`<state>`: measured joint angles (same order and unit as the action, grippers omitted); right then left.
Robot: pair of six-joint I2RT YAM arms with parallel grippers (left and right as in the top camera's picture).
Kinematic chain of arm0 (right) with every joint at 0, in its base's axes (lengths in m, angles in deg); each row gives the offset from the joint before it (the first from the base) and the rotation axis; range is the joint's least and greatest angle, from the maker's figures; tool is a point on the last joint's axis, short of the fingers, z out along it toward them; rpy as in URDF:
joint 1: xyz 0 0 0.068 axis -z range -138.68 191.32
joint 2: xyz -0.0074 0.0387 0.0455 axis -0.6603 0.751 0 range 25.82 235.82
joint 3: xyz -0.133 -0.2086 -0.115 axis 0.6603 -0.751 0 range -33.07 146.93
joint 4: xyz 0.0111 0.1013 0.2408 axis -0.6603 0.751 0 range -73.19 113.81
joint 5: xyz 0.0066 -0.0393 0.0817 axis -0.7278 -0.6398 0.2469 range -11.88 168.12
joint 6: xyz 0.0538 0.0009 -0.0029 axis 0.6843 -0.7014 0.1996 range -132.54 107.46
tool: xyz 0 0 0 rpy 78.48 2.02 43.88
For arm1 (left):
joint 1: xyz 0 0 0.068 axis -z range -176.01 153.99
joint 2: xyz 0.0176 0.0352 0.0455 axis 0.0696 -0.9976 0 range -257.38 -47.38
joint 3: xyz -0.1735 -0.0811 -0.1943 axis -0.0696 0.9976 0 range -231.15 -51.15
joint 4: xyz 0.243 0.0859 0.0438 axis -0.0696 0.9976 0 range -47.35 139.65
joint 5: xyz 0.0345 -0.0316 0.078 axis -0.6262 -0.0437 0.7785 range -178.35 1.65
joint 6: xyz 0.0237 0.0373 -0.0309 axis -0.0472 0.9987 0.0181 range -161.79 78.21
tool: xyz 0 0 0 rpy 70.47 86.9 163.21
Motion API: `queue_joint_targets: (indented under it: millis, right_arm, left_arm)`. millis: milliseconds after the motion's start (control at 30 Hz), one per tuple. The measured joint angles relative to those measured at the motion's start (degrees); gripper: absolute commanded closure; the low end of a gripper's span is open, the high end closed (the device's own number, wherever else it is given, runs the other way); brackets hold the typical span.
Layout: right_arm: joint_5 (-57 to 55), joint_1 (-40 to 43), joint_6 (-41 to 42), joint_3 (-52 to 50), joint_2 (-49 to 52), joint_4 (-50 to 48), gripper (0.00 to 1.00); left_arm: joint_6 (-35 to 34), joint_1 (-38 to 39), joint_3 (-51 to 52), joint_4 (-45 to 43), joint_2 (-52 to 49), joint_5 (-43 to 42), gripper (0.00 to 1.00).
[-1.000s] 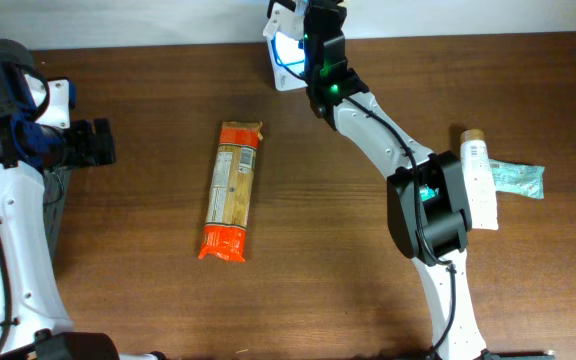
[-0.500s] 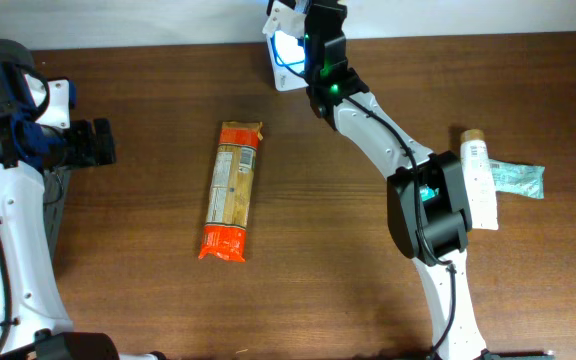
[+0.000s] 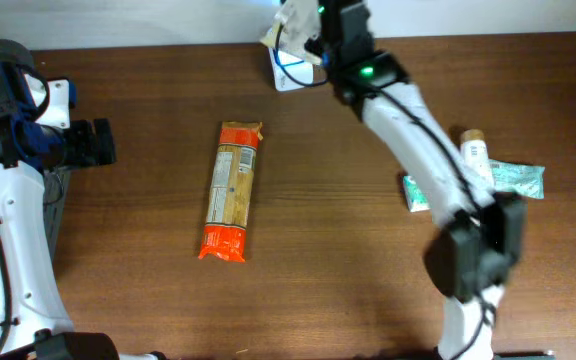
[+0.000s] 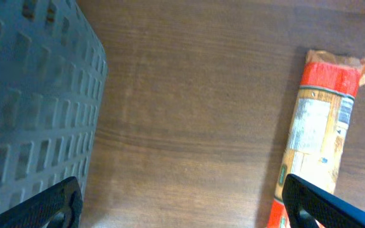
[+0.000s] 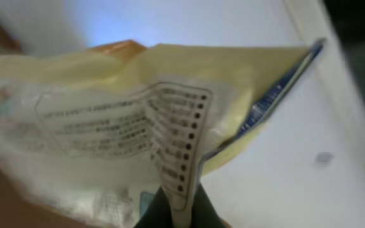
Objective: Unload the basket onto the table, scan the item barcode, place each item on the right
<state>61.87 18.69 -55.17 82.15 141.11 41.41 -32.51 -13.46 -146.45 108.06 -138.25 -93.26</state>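
The right gripper (image 3: 311,42) is closed on the edge of a pale yellow and white packet (image 3: 286,58), holding it up at the far edge of the wooden table (image 3: 328,260). At far left, the left gripper (image 3: 100,142) hangs with jaws wide open, holding nothing. An orange package (image 3: 231,190) lies mid-table, lengthwise from far to near. A bottle (image 3: 476,160) and a teal packet (image 3: 520,178) lie to the right.
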Motion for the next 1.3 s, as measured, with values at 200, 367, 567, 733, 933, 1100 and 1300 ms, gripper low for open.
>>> queue_joint_targets:
  millis: [200, 367, 567, 733, 933, 1100, 1300]
  right_arm:
    - [10.0, 0.5, 34.0, 1.0, -19.6, 35.5, 0.96]
    - [18.7, 14.0, 47.7, -0.2, -20.3, 54.6, 0.96]
    - [23.3, 34.3, 52.8, -17.7, -18.8, 44.9, 0.96]
    - [29.1, 46.3, 54.5, -35.6, -17.5, 33.6, 0.38]
    - [31.3, 52.3, 54.7, -34.1, -17.5, 40.4, 0.39]
    - [38.2, 37.0, 51.4, -29.7, -17.5, 36.7, 0.34]
    - [38.2, 11.5, 49.5, -28.8, -15.6, 12.5, 0.03]
  left_arm:
    - [0.0, 0.0, 0.0, 0.0, 0.0, 0.0, 0.01]
    - [0.0, 0.0, 0.0, -0.1, 0.0, 0.0, 0.01]
    - [0.0, 0.0, 0.0, -0.1, 0.0, 0.0, 0.01]
    - [0.0, 0.0, 0.0, -0.1, 0.0, 0.0, 0.01]
    - [0.0, 0.0, 0.0, 0.0, 0.0, 0.0, 0.01]
    - [0.0, 0.0, 0.0, -0.1, 0.0, 0.0, 0.01]
    - [0.0, 0.0, 0.0, 0.0, 0.0, 0.0, 0.01]
